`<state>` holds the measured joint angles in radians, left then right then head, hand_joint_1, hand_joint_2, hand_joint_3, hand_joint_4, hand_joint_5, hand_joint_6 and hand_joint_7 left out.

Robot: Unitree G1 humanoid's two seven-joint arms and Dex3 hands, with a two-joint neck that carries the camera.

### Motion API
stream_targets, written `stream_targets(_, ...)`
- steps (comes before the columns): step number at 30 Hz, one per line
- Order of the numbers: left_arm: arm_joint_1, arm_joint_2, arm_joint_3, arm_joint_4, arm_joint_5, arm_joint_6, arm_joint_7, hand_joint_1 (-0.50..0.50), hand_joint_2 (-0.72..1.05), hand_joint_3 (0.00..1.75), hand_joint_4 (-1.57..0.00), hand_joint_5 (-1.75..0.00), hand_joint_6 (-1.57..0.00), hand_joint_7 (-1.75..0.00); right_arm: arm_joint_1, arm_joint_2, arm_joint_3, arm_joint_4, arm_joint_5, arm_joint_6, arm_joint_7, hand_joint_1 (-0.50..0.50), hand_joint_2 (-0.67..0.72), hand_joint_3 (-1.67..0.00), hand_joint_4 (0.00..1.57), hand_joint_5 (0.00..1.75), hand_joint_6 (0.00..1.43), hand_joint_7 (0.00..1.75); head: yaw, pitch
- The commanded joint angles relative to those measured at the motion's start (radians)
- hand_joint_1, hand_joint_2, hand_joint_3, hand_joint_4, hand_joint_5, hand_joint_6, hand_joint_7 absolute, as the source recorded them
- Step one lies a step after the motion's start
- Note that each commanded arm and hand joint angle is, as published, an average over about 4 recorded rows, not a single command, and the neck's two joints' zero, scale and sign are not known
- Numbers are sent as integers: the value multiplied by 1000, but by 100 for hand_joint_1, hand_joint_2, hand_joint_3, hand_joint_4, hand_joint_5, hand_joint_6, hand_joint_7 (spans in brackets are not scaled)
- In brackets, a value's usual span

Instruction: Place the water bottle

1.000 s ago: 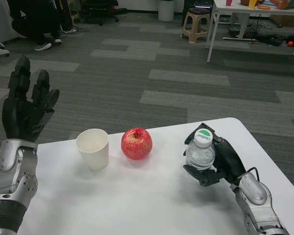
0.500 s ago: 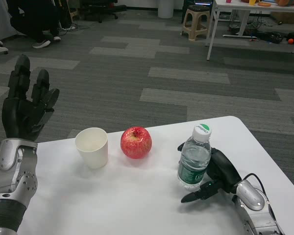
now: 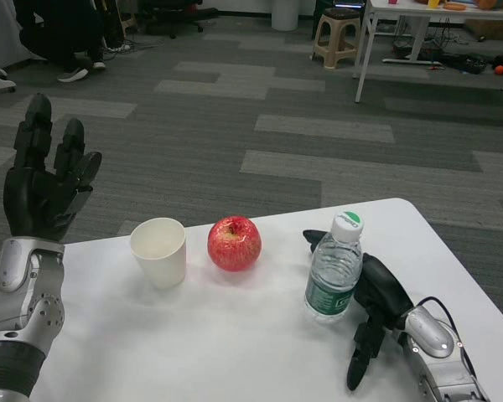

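Note:
A clear water bottle (image 3: 333,270) with a white cap and green label stands upright on the white table (image 3: 193,352), right of centre. My right hand (image 3: 375,306) lies just right of and behind the bottle, fingers spread apart and holding nothing; one finger reaches behind the bottle, others point down toward me. Whether it still touches the bottle is unclear. My left hand (image 3: 44,177) is raised at the table's left edge, fingers spread upward, empty.
A red apple (image 3: 234,244) sits left of the bottle, and a white paper cup (image 3: 159,251) stands left of the apple. Beyond the table are grey carpet, a stool (image 3: 334,40), another table's legs (image 3: 365,50) and a crouching person (image 3: 59,33).
My right hand set the bottle upright on the table and let it go; its fingers have spread away from the bottle. The left hand has not moved.

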<state>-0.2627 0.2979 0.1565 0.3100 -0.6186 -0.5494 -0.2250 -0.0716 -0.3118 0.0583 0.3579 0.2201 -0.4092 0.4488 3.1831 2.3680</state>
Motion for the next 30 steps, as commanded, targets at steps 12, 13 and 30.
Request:
stream_targets(12,4,10,6,0,-3,-4,0,-50,105,4,0,0,0,0,28,-25,-225,-202,135,116,25,-46,53,0,0,0,0,7,2,17)
stream_targets(13,4,10,8,0,-4,-4,-1,-50,105,4,0,0,0,0,31,-28,-254,-227,152,137,31,-46,53,0,0,0,0,7,3,20)
stream_targets(30,0,15,18,-2,-4,-4,-1,-50,105,9,0,0,0,0,-9,-106,-406,-574,474,360,26,-46,42,0,0,0,0,7,-1,54)
